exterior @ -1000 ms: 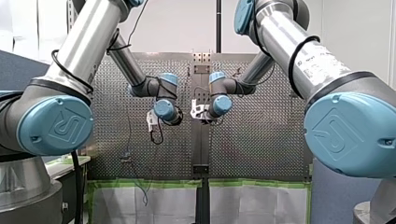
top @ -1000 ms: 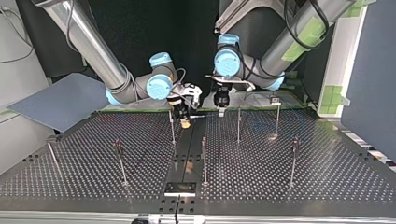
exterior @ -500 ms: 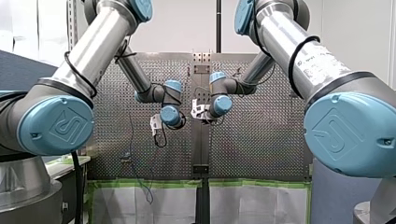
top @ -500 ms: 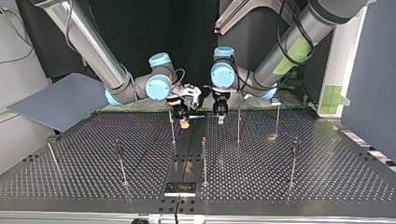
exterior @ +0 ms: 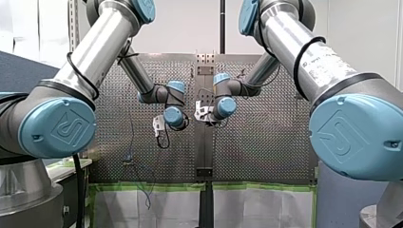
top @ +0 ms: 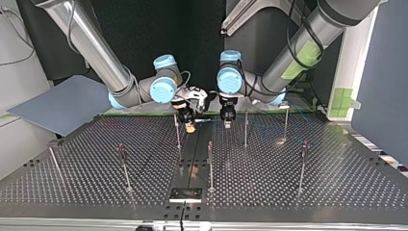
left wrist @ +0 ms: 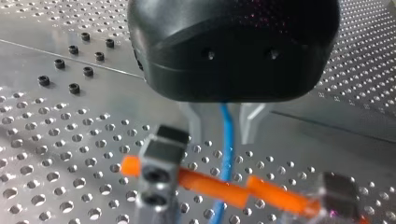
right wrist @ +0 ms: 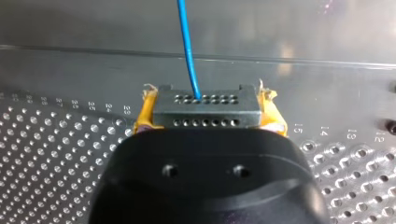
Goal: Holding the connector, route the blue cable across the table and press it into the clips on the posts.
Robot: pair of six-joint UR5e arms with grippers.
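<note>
Your right hand (right wrist: 208,108) is closed on the connector (right wrist: 209,122); the yellow pads (right wrist: 145,114) press its grey body from both sides. The blue cable (right wrist: 187,51) comes out of the upper row of holes in the connector and runs straight ahead over the worktop (right wrist: 56,154).

Your left hand (left wrist: 222,139) is not closed. Its two metal fingers (left wrist: 194,122) stand apart, and the cable passes between them with a gap on each side. Under this hand you see a grey clip block (left wrist: 158,175) that carries an orange piece (left wrist: 212,184). The cable crosses this piece, but I cannot tell if they touch.

In the top view both hands hang close to each other near the far middle of the worktop, with a short length of cable between them. The thin posts (top: 246,129) stand upright around them, one just beside each hand, and the others are nearer to the camera.
</note>
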